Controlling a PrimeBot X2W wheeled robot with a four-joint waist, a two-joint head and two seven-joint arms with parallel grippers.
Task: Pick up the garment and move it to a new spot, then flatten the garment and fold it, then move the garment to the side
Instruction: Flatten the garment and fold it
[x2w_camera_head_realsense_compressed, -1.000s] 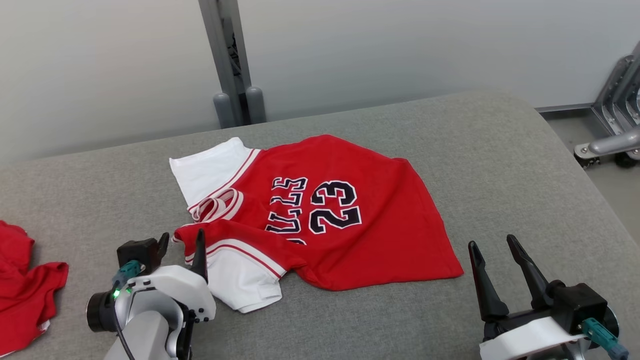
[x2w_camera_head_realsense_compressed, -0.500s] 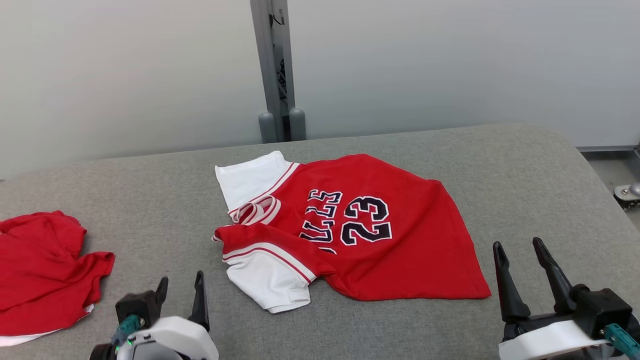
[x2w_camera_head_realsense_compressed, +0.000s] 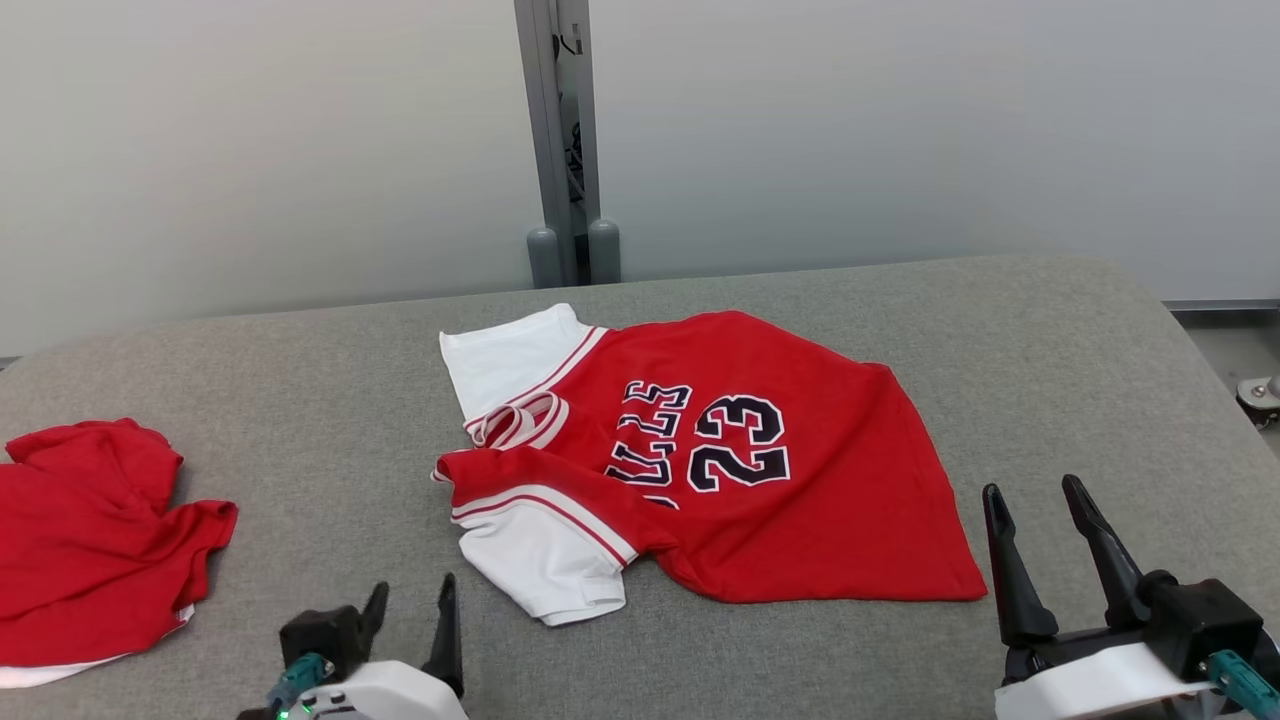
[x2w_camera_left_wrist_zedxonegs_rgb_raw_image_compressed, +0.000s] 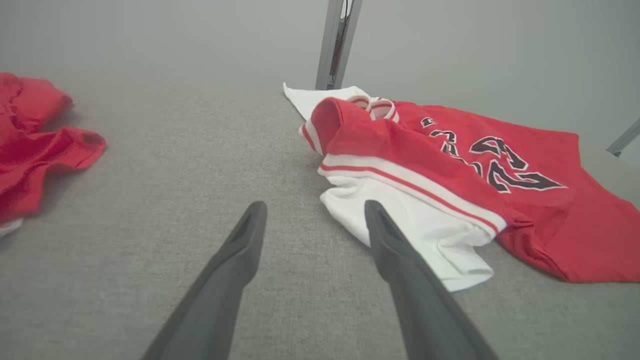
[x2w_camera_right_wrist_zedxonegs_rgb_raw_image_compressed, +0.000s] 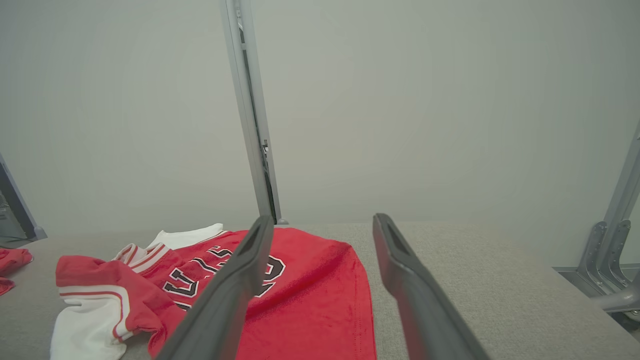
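The left hand (x2w_camera_head_realsense_compressed: 414, 590) is being drawn back from the near sleeve (x2w_camera_head_realsense_compressed: 545, 570) of the jersey (x2w_camera_head_realsense_compressed: 800, 520), its fingers apart and empty; the right hand (x2w_camera_head_realsense_compressed: 1031, 487) is being kept spread near the hem, touching nothing. The jersey is lying rumpled in the middle of the bench (x2w_camera_head_realsense_compressed: 300, 380), 1 shoulder folded over, so flattening is judged still pending

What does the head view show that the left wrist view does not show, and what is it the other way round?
Head view, not left wrist view: the right gripper, fingers apart, near the jersey's hem corner, and a metal part on the floor at the right.
Left wrist view, not head view: a slanted grey bar at the right edge.
Both: the jersey numbered 23, the crumpled red garment to its left, the grey table, the upright post, and the left gripper, open.
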